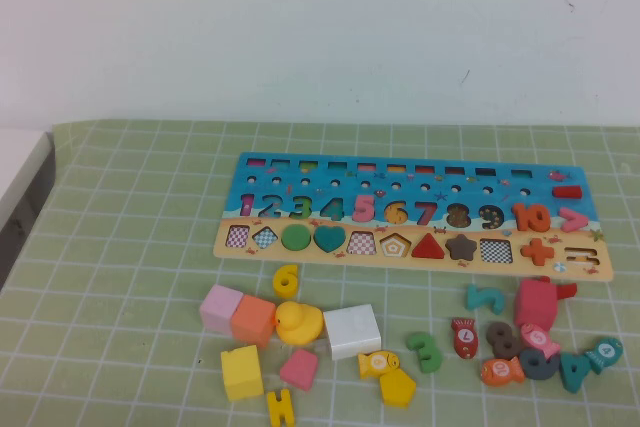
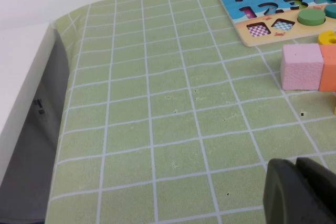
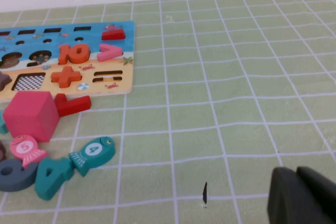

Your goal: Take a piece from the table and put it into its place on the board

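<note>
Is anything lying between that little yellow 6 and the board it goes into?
Nothing visible does. The yellow 6 lies on bare mat just in front of the board, the blocks and the duck on its near side. The left gripper and right gripper, both shut, hang off to the sides.

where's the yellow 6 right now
In the high view the yellow 6 lies on the table, left of centre, just below the board and above the rubber duck.

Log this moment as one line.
left gripper: shut, parked | right gripper: shut, parked | piece: on table, near board
</note>
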Available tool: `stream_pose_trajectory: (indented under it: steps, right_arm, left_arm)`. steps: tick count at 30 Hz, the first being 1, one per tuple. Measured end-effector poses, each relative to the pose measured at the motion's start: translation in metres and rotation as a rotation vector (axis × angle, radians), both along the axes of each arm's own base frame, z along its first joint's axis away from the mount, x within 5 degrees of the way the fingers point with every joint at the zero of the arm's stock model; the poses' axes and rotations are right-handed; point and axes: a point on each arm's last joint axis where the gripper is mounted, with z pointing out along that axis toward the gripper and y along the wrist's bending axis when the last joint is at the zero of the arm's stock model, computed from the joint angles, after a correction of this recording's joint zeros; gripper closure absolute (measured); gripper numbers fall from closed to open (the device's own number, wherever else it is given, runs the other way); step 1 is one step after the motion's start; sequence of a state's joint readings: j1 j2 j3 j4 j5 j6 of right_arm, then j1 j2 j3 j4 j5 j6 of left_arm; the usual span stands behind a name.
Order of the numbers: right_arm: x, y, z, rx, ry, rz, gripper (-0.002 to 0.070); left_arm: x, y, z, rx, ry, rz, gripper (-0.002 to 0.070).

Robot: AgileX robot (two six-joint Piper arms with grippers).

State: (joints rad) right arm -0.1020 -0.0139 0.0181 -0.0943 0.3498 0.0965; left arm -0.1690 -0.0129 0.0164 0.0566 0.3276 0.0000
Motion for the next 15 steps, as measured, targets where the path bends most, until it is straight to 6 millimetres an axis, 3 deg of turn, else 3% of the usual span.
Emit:
stream_pose_trajectory:
  steps: [15]
  right_arm:
    - [0.0000,0.0000,0.0000,0.000,0.000,0.000,0.0679]
  left_arm:
    - [0.0000,0.0000,0.0000,0.000,0.000,0.000,0.0677]
